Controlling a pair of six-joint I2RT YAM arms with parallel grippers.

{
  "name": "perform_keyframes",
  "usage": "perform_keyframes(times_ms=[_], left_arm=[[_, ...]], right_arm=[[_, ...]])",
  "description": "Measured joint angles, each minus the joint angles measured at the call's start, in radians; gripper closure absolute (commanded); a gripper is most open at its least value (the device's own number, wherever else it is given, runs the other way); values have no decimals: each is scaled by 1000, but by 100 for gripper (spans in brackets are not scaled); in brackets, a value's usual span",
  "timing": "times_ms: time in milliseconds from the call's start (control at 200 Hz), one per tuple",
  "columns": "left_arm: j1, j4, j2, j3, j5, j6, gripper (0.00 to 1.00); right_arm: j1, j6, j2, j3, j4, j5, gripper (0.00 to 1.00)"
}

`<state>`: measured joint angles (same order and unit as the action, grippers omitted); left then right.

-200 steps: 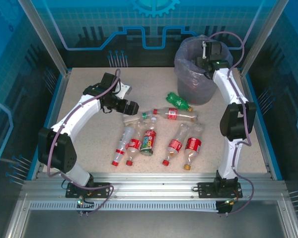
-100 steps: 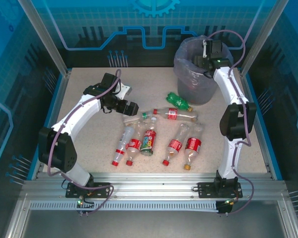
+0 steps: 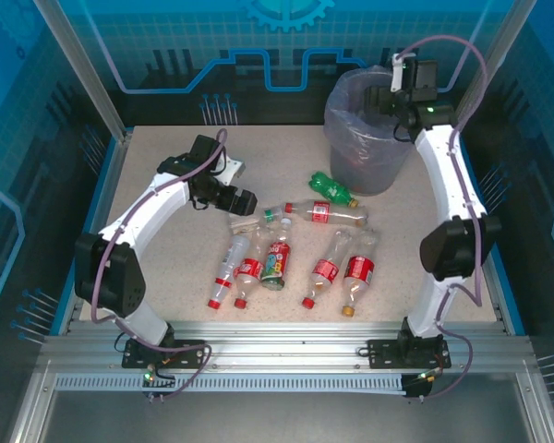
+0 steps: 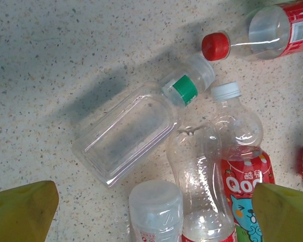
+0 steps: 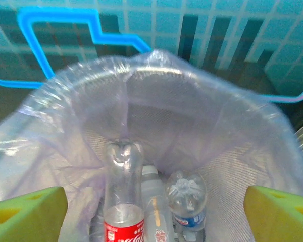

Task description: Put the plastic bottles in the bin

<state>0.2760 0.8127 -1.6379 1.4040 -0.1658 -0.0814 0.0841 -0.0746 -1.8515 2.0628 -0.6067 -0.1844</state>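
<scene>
Several plastic bottles [image 3: 323, 212] lie in a loose cluster mid-table, most red-labelled, one green [image 3: 331, 189]. My left gripper [image 3: 243, 200] hovers open over the cluster's left end. In the left wrist view its yellow fingertips [image 4: 22, 209] flank a flat clear bottle with a green neck band [image 4: 131, 128], a white-capped red-labelled bottle [image 4: 240, 151] and an upturned bottle base [image 4: 155, 209], touching none. My right gripper [image 3: 380, 96] hangs open above the bin [image 3: 360, 157]. Inside the bin [image 5: 156, 63] lie a red-labelled bottle [image 5: 122, 191], a clear one [image 5: 156, 206] and a blue-labelled one [image 5: 188, 201].
The lavender bag [image 5: 65, 116] drapes loosely over the bin's rim. Blue walls and aluminium posts [image 3: 83, 74] close in the table at the back and sides. Bare speckled tabletop [image 3: 166, 268] stretches left of and behind the bottles.
The right gripper has opened wide, risen and pulled back toward the bin's far right rim, its elbow swinging outward. The left arm and the table bottles have not moved.
</scene>
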Motion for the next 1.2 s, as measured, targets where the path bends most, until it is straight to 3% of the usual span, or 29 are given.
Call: perform_keyframes(times_ms=[300, 405, 635, 1201], left_arm=[[5, 88, -39, 35, 68, -6, 1], [8, 151, -34, 32, 72, 5, 5], [10, 249, 91, -177, 89, 134, 14], [92, 198, 96, -376, 61, 406, 31]], right_arm=[[83, -30, 345, -365, 36, 72, 8], [106, -43, 417, -505, 53, 117, 8], [109, -103, 525, -754, 104, 185, 8], [109, -158, 535, -840, 191, 235, 8]])
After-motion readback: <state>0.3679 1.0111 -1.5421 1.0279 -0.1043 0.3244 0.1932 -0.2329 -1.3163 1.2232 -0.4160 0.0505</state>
